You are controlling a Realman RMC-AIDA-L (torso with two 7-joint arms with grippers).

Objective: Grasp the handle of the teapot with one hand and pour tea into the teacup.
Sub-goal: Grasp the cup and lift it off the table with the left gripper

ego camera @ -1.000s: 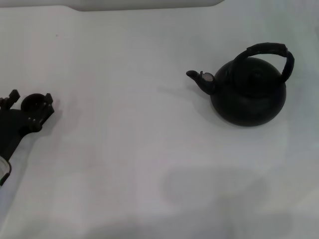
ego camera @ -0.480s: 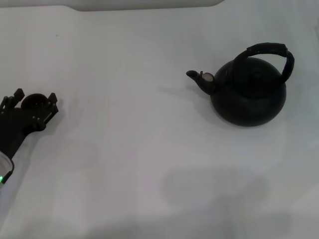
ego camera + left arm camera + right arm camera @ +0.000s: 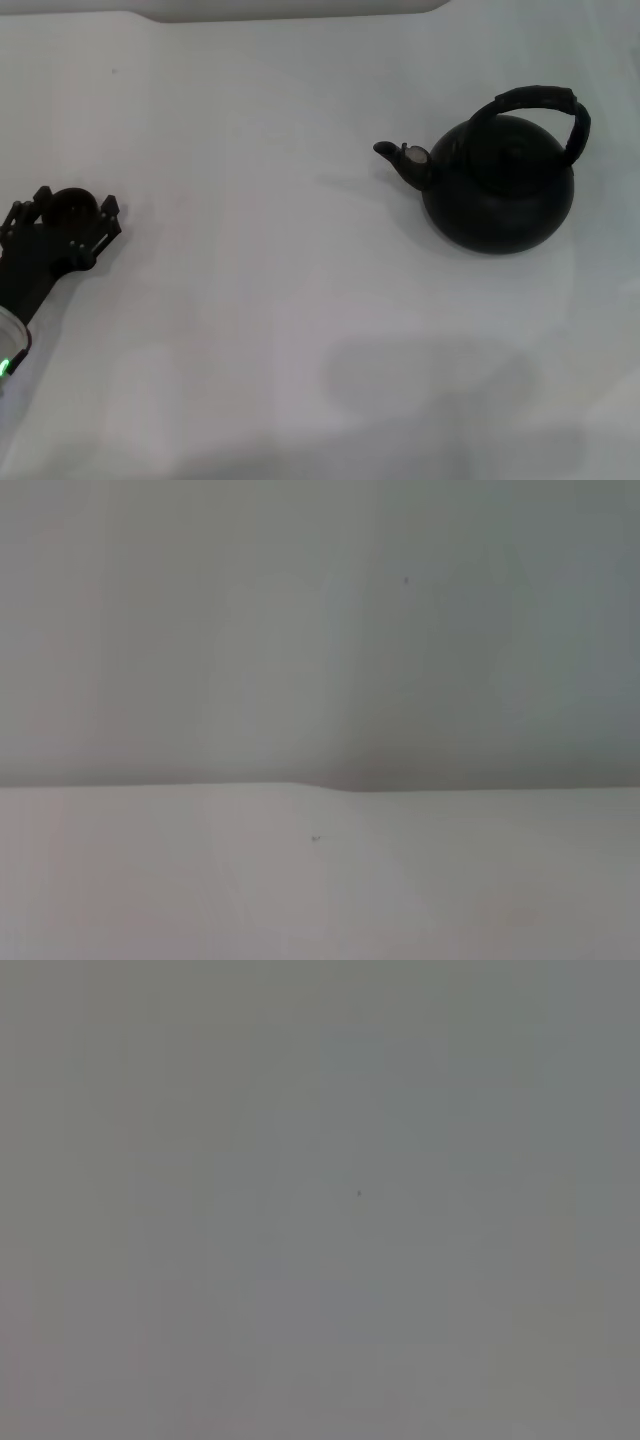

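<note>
The matte-black teapot (image 3: 500, 185) stands on the white table at the right, its short spout (image 3: 398, 157) pointing left. Its ribbed black handle (image 3: 535, 103) arches over the top, and nothing touches it. At the far left, the small dark teacup (image 3: 66, 209) sits within my left hand (image 3: 74, 201), a black hand reaching in from the lower left edge. I cannot make out whether the hand grips the cup. My right gripper shows in no view. Both wrist views show only blank pale surface.
The white table (image 3: 260, 300) runs between the cup and the teapot. A pale raised edge (image 3: 290, 10) crosses the far side. A green light (image 3: 4, 366) glows on the left wrist.
My left hand has shifted a little to the right and turned around the teacup, and the wrist's green light has come into view. The teapot has not moved.
</note>
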